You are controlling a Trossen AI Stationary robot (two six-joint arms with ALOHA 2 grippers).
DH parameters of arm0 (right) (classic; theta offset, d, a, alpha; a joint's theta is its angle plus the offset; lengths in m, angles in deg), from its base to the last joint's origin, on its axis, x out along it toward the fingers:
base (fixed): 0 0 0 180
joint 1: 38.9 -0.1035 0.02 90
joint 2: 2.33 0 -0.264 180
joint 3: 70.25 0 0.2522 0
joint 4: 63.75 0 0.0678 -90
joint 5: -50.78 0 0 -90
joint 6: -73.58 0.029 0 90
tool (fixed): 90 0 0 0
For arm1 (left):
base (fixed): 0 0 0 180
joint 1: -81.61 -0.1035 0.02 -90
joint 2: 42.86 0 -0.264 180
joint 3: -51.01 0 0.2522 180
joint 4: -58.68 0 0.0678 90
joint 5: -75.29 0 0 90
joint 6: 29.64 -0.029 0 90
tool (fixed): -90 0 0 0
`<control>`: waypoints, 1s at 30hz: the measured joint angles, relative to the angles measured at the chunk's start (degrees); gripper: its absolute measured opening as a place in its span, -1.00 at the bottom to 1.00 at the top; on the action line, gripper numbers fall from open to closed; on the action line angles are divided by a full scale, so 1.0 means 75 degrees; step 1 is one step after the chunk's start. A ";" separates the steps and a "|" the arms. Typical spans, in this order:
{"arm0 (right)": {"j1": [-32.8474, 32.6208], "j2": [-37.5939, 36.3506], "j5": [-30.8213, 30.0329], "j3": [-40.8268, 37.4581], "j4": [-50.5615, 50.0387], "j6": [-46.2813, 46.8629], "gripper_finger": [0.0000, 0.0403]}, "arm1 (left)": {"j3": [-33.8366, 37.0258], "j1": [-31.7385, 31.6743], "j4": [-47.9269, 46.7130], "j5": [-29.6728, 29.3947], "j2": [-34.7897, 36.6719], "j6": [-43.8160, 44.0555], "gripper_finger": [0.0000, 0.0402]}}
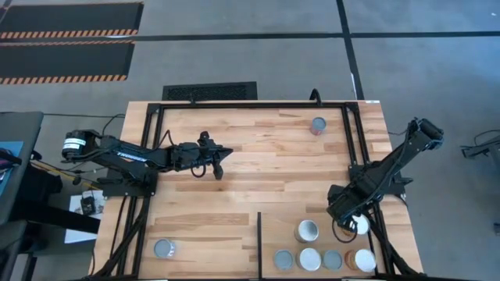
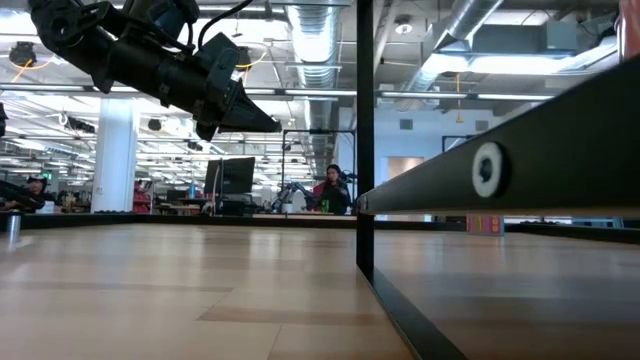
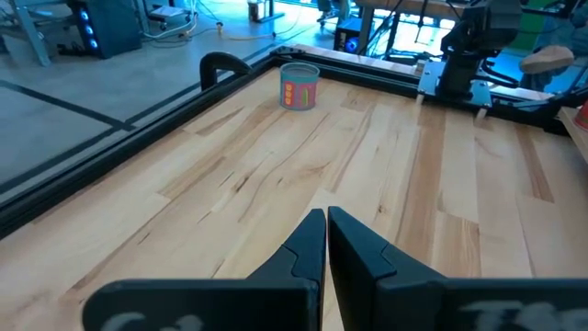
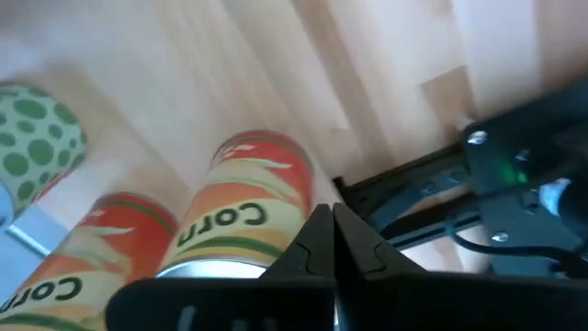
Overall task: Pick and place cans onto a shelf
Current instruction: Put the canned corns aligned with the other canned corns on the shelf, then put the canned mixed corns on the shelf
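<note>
My left gripper [image 1: 219, 166] is shut and empty, above the middle of the tabletop; it also shows in the low view [image 2: 268, 123] and in its wrist view [image 3: 326, 221]. A can with a red label [image 1: 318, 125] [image 3: 299, 85] stands far off at the back. Another can [image 1: 163, 249] stands at the near left. My right gripper [image 4: 331, 221] is shut, low over the shelf [image 1: 275, 226] at the near right, where several cans [image 1: 310, 259] stand. An orange "Corn" can [image 4: 243, 221] stands right by its fingertips; its white top [image 1: 361, 225] is partly hidden under the gripper. My right gripper's shut fingertips [image 4: 317, 230] stand by the side of the "Corn" can [image 4: 276, 198]; I cannot tell whether they touch it.
A thin black divider bar [image 1: 258, 243] [image 2: 365, 150] edges the shelf on its left. A black metal frame [image 1: 355, 140] runs around the table and beside the right gripper [image 4: 432, 184]. A second "Corn" can [image 4: 101, 248] and a green-dotted can [image 4: 32, 138] stand close by.
</note>
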 joint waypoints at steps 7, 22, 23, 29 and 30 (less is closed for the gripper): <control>-0.0164 0.0005 0.0324 -0.0192 0.0532 0.0070 -0.98 | 0.0000 0.0002 -0.0003 -0.0003 0.0000 0.0001 -0.98; 0.0242 -0.0686 -0.1810 0.0090 0.1517 -0.0483 -0.97 | 0.0000 0.0000 -0.0001 0.0079 0.0000 0.0001 -0.98; 0.0409 -0.0743 -0.2155 0.0084 0.1476 -0.0729 -0.97 | 0.0000 0.0000 0.0000 0.0143 0.0000 0.0001 -0.98; 0.2052 -0.1533 -0.3758 -0.0934 0.2363 -0.2744 -0.98 | 0.0000 0.0003 0.0020 0.0475 0.0000 -0.0057 -0.98; 0.2468 -0.1733 -0.3844 -0.1230 0.2782 -0.3097 -0.98 | 0.0003 0.0003 0.0043 0.0477 0.0000 -0.0090 -0.98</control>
